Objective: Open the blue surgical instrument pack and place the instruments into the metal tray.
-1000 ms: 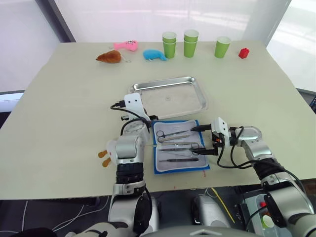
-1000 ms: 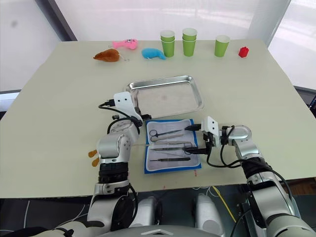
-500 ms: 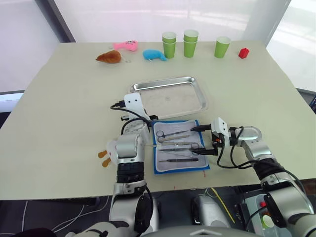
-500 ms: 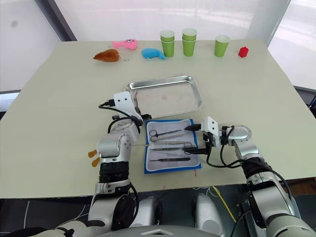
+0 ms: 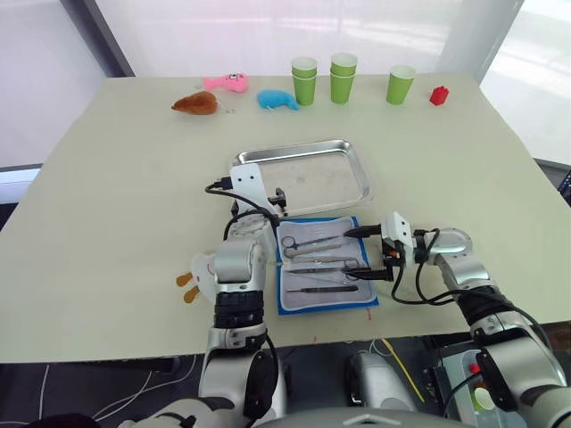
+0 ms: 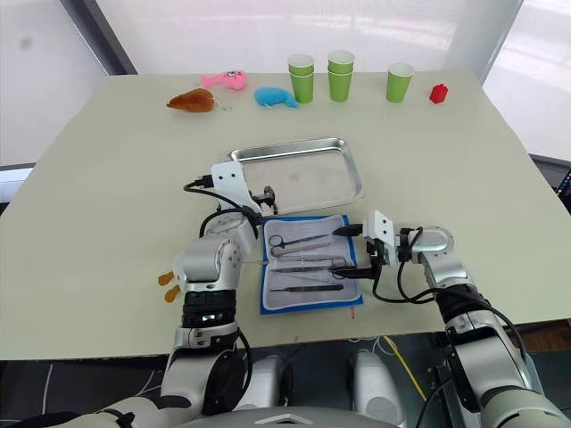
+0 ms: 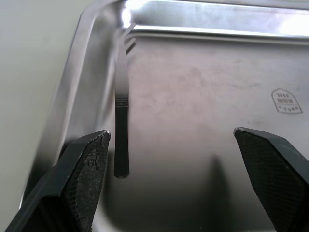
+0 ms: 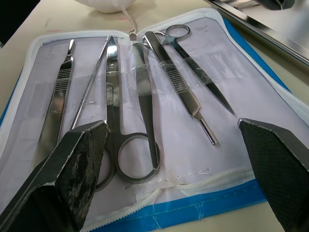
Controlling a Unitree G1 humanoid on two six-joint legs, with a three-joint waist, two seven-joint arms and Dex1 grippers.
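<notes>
The blue surgical instrument pack point(image 5: 325, 265) lies open and flat on the desk point(image 5: 107, 205), near the front edge, with its white-grey lining facing up. The metal tray point(image 5: 308, 175) sits just behind the pack, farther from the robot, with its near rim close to the pack's far edge.

Several of the instruments point(image 8: 130, 101) rest in the pack's lining: ring-handled scissors point(image 8: 126, 125), a second ring-handled pair point(image 8: 195, 67), a slim handled tool between them and a flat tool near one edge. One further instrument, a pair of tweezers point(image 7: 121, 104), lies inside the tray beside its wall, near a corner.

The left hand point(image 5: 278, 198) is over the near left corner of the tray. Its fingers point(image 7: 79, 169) are spread wide apart and grip nothing; the tweezers lie on the tray floor ahead of them.

The right hand point(image 5: 368, 252) is at the right edge of the pack, pointing across the lining. Its fingers point(image 8: 72, 164) are likewise wide apart and empty, one at either side of the row of tools in the right wrist view.

At the far edge of the desk stand green paper cups point(image 5: 343, 78), two of them stacks of two. Also there are a red block point(image 5: 438, 95), a blue plush toy point(image 5: 278, 100), a pink plush toy point(image 5: 227, 83) and a brown plush toy point(image 5: 196, 103).
</notes>
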